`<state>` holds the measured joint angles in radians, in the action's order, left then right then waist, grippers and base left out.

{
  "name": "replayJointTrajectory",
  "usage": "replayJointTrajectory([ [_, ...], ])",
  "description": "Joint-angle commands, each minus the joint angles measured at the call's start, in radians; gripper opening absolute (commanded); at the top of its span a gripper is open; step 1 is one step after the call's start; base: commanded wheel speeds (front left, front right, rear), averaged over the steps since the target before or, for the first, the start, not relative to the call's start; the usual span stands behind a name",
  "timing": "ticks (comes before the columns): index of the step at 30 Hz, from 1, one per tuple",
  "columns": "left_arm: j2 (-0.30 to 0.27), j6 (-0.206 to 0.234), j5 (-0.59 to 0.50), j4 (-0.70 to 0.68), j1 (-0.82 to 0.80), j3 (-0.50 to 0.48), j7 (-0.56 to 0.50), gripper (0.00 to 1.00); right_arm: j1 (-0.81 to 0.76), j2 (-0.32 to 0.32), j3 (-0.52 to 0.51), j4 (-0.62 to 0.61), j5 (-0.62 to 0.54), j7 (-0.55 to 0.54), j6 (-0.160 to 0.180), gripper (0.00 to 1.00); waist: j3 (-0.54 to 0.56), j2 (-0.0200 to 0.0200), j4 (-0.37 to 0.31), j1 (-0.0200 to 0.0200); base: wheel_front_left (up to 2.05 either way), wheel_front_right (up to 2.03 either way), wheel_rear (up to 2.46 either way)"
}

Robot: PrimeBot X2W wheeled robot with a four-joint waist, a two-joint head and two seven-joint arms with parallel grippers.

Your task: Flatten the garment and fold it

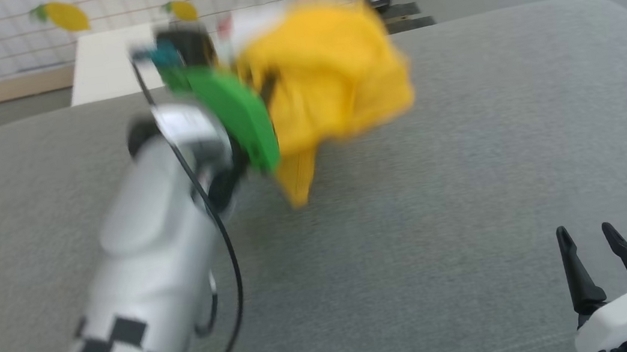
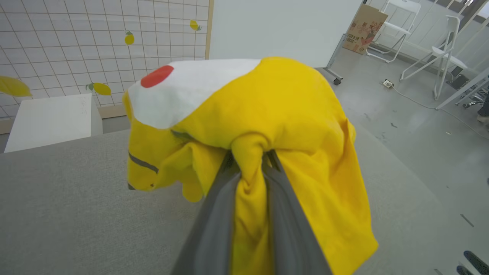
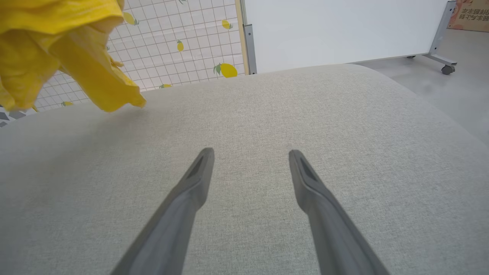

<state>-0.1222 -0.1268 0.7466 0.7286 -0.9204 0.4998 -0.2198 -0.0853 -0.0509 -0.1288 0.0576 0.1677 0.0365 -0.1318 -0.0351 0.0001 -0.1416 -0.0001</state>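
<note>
Blurred and closest, my left forearm point(image 1: 148, 252) reaches over the grey worktop point(image 1: 471, 179). I see the garment point(image 2: 290, 114) bunched and hanging above it, draped over my left hand point(image 2: 250, 158), whose fingers clamp a yellow fold. Lower right, my right hand point(image 3: 250, 152) is empty, fingers spread, well apart from the cloth.

My count: one shirt point(image 2: 290, 114), one tabletop point(image 1: 473, 191), two hands in view: left hand point(image 2: 250, 154), right hand point(image 3: 250, 152). Past the tabletop I log two chairs point(image 2: 399, 26) point(image 2: 445, 53), one cardboard box point(image 2: 365, 28), one small white table point(image 2: 49, 118).
</note>
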Motion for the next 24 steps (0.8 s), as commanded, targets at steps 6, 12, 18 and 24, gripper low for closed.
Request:
replayJointTrajectory([
  [6, 0.022, -0.003, -0.028, 0.121, 0.188, 0.093, -0.04, 0.0, -0.023, 0.001, -0.017, -0.022, -0.001, -0.003, 0.001, 1.0, 0.008, -0.0001, -0.072, 0.0001, 0.0, 0.0, 0.0],
  [12, 0.05, 0.002, 0.007, 0.191, 0.269, 0.119, -0.097, 0.19, -0.029, 0.001, -0.016, -0.021, 0.014, 0.002, 0.001, 1.0, 0.002, -0.0001, -0.046, 0.0001, 0.0, 0.0, 0.0],
  [18, 0.053, 0.001, 0.103, 0.1, 0.212, 0.023, -0.022, 1.0, -0.024, 0.001, -0.008, -0.008, 0.023, 0.011, 0.001, 1.0, 0.006, -0.0001, 0.01, 0.0001, 0.0, 0.0, 0.0],
  [24, -0.04, 0.011, 0.172, -0.049, 0.208, -0.128, 0.138, 1.0, -0.012, 0.001, -0.017, 0.003, 0.029, 0.017, 0.001, 1.0, 0.03, -0.0001, 0.064, 0.0001, 0.0, 0.0, 0.0],
])
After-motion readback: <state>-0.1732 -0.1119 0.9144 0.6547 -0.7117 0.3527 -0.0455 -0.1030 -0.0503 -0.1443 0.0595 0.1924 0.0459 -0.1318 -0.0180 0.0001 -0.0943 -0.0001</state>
